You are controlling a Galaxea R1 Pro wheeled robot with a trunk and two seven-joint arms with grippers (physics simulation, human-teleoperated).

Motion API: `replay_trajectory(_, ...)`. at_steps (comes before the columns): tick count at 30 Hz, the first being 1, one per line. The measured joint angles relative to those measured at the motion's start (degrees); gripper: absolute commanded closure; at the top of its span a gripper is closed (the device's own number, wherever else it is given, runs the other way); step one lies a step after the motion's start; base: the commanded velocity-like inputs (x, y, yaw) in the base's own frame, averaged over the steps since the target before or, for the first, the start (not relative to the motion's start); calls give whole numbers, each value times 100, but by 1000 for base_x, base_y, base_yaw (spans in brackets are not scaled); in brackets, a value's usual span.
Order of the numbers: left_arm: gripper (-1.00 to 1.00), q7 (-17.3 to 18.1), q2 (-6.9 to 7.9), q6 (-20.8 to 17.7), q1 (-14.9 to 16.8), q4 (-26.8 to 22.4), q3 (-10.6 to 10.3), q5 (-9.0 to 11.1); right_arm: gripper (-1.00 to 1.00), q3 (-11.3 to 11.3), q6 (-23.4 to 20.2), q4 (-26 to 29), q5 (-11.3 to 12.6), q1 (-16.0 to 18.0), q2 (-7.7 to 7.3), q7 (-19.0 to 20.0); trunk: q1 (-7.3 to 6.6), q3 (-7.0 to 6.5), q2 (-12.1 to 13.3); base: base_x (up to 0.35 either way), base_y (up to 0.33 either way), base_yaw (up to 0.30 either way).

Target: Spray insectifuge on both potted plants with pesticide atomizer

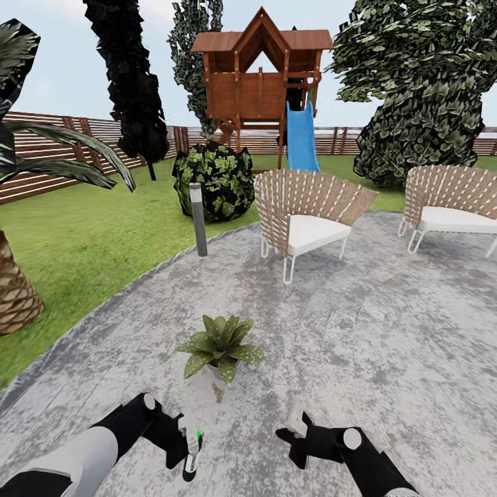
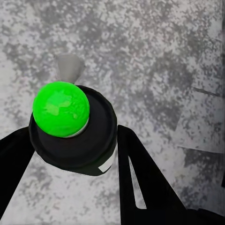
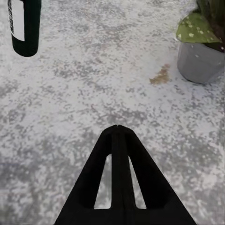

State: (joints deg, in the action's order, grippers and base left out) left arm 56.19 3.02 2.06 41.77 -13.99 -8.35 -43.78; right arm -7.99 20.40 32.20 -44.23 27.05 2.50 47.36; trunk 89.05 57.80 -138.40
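Observation:
One potted plant (image 1: 218,345), a rosette of pointed green leaves in a small grey pot, stands on the grey patio just ahead of both arms. The second plant is out of view. My left gripper (image 1: 185,442) is shut on the pesticide atomizer (image 1: 190,464), a slim dark green bottle held upright below and left of the plant. From above, the atomizer (image 2: 61,108) has a bright green cap and sits between the dark fingers (image 2: 136,164). My right gripper (image 1: 295,422) is shut and empty, low over the paving. In its view are the atomizer's base (image 3: 23,26) and the plant's pot (image 3: 199,58).
Round grey patio (image 1: 359,324) bordered by lawn (image 1: 90,241). Two woven chairs (image 1: 304,217) (image 1: 452,207) stand behind the plant, and a grey lamp post (image 1: 199,219) stands at the patio edge. A palm trunk (image 1: 14,283) is at the left; a bush (image 1: 214,181), playhouse (image 1: 259,83) and fence lie beyond.

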Motion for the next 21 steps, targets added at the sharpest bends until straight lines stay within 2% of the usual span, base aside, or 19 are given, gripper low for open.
replay_trajectory(3,100,-5,-67,0,-9,11,-8,-10,100,20,1,-6,0,6,220,26,0,0,0,0,0,0)
replay_trajectory(6,100,-6,-172,2,-19,12,-15,-17,100,361,2,-2,9,7,374,24,0,0,0,0,0,0)
replay_trajectory(10,100,-14,-290,2,-20,12,-35,-57,100,499,5,-2,8,8,589,30,0,0,0,0,0,0)
replay_trajectory(14,100,-14,-323,104,-86,6,-70,-104,100,512,4,-17,9,8,637,30,0,0,0,0,0,0)
replay_trajectory(17,100,-8,-417,319,-129,-1,-66,-107,100,513,3,-12,22,8,640,23,0,0,0,0,0,0)
replay_trajectory(18,100,-7,-491,366,-135,-2,-58,-94,100,513,3,-11,21,8,641,22,0,0,0,0,0,0)
replay_trajectory(21,100,-10,-633,380,-135,-9,-62,-90,100,513,3,-17,24,8,641,22,0,0,0,0,0,0)
